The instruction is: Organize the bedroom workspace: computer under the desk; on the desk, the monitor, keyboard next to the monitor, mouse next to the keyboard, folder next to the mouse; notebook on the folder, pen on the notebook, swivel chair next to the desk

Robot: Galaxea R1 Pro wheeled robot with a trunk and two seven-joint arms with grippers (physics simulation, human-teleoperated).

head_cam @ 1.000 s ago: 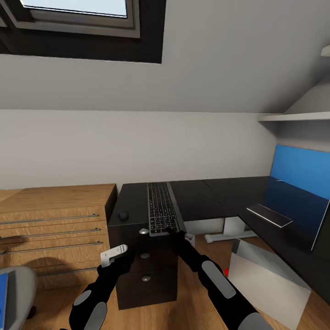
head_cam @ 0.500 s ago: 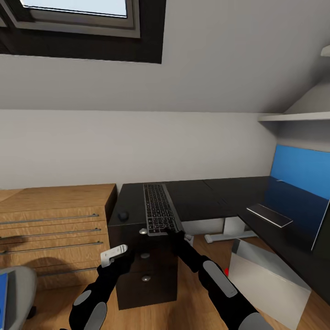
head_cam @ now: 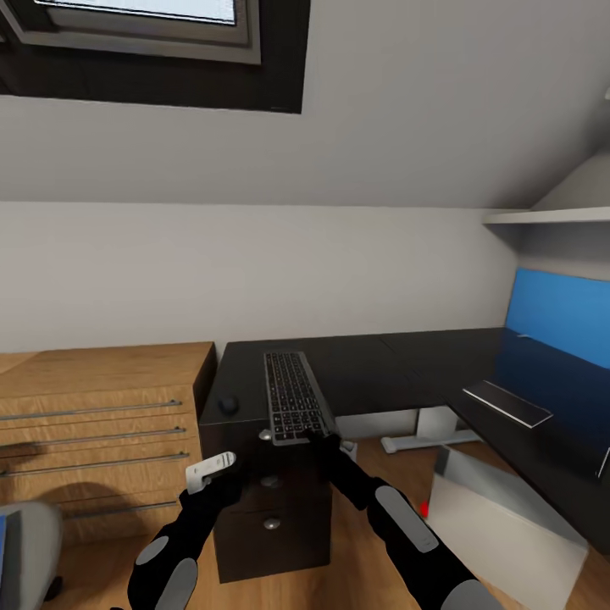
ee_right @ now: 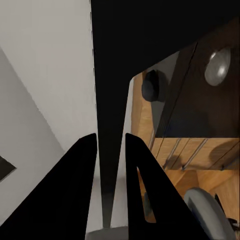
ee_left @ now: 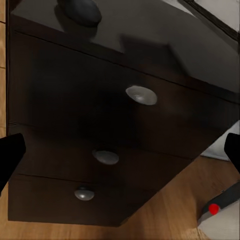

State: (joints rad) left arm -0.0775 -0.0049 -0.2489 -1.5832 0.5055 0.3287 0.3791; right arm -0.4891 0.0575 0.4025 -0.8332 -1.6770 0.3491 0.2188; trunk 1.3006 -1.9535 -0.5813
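Keyboard, slim grey w/ black keys, on desk; our right gripper pinches its near edge btw fingers.

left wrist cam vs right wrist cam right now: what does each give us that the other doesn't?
Left wrist: the drawer unit seen front-on with three silver knobs in a row, plus a corner of the computer with its red light.
Right wrist: the right end effector closed on the edge of the keyboard, the wooden drawer chest, the swivel chair and the grey wall.
Both: the mouse sitting on the desk, and at least one drawer knob.
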